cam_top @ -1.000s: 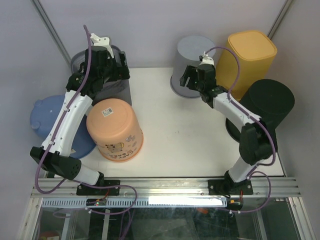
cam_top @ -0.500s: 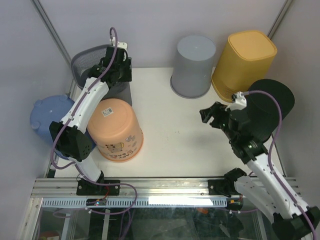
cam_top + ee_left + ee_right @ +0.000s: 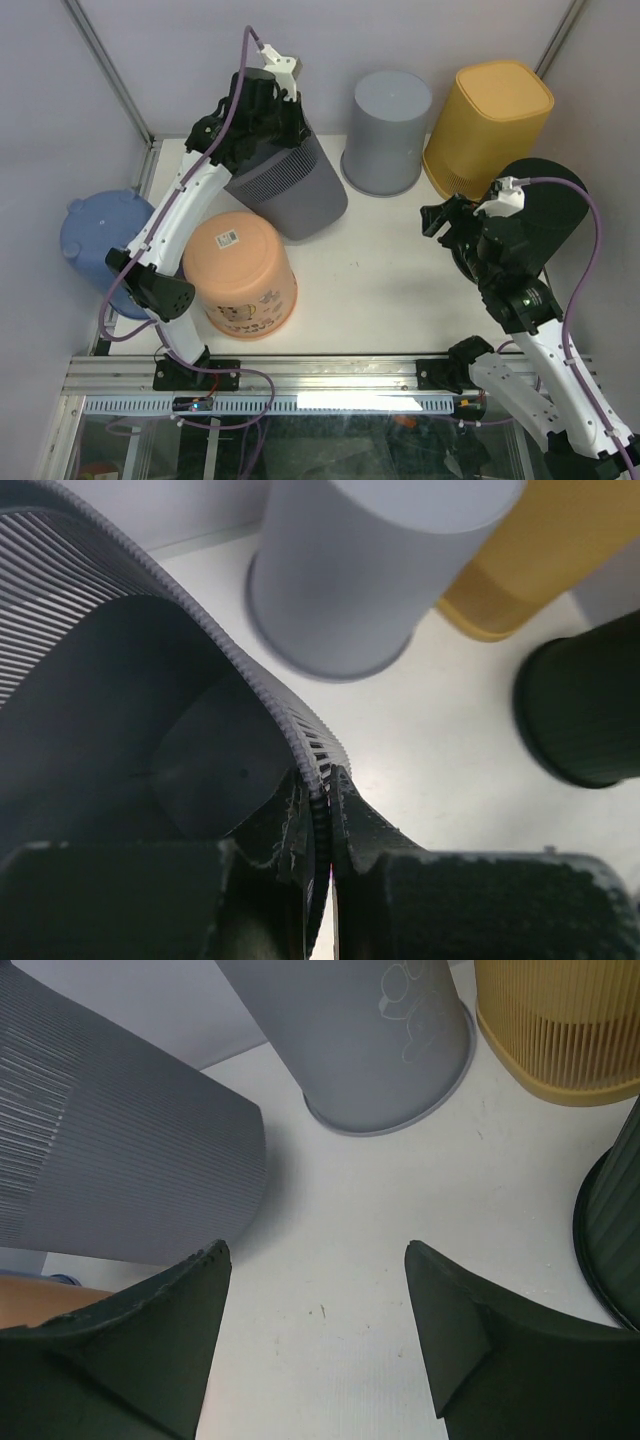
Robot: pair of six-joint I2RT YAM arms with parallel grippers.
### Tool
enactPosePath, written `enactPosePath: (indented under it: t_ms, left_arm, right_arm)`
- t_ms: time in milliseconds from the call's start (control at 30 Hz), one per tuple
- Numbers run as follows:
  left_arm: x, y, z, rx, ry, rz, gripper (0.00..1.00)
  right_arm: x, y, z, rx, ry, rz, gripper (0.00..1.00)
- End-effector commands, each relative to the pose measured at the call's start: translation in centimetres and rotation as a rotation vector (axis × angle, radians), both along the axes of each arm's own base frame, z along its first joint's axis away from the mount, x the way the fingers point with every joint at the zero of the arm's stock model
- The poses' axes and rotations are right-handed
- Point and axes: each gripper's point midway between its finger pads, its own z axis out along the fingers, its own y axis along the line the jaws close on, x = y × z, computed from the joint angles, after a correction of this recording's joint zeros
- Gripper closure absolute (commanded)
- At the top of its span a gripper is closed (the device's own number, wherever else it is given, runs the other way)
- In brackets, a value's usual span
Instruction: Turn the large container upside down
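Where the rim is pinched: left gripper is clamped on the grey ribbed container, one finger inside and one outside, so it can be swung over.
Tilt: the container is leaned over at upper centre-left of the top view, just above the peach bin.
Idle side: right gripper is spread wide and empty, kept clear at the right.

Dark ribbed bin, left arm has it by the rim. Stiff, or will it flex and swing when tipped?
Probably light for its size: the ribbed bin is hollow with a thin slatted wall. The left end effector pinches only that thin rim, so the wall may flex and the bin could pivot in the grip. Held tilted, it likely tips over easily.
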Motion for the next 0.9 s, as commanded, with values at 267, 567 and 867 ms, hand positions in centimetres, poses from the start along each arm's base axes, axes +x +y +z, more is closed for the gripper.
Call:
enactPosePath:
  t_ms: [267, 567, 867]
  left_arm:
    - [-9.9, -1.4, 11.6, -0.433, -0.054, -0.512, 1.00]
    - [-14.8, -3.6, 8.2, -0.562, 0.028, -0.948, 1.00]
    - [-16.3, -3.9, 2.1, -0.665, 0.054, -1.193, 1.00]
  right_arm:
    - [-0.5, -2.2, 3.3, 0.014, -0.083, -0.099, 0.27]
    - [-1.4, -1.0, 3.3, 0.087, -0.069, -0.040, 0.18]
    - [-4.6, 0.1, 0.6, 0.197, 0.252, -0.039, 0.06]
